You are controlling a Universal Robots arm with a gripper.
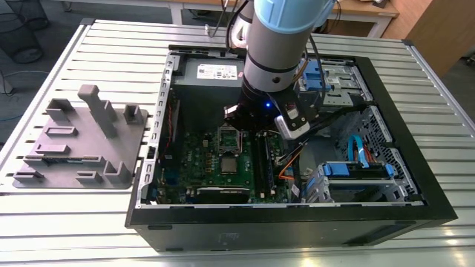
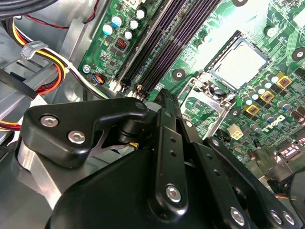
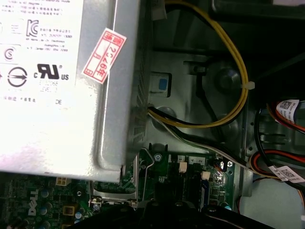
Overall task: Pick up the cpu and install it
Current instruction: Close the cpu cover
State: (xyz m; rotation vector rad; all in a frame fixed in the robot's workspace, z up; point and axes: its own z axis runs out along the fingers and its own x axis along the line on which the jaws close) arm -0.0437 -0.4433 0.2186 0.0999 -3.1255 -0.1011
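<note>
End effector (image 2: pixel 162 109) (grip: shut, empty) near socketed cpu (image 2: pixel 238 64); red-printed sticker (image 3: pixel 104 53) on power supply (image 3: pixel 47 124).

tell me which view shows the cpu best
The second wrist view: the cpu lies close and unobstructed, its silvery top plain. In the exterior view it is a small pale square on the motherboard.

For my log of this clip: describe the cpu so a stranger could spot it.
In the open computer case, find the green motherboard. Near the dark memory slots lies the cpu, a flat square; its plain silvery top sets it apart from the open metal frame beside it.
</note>
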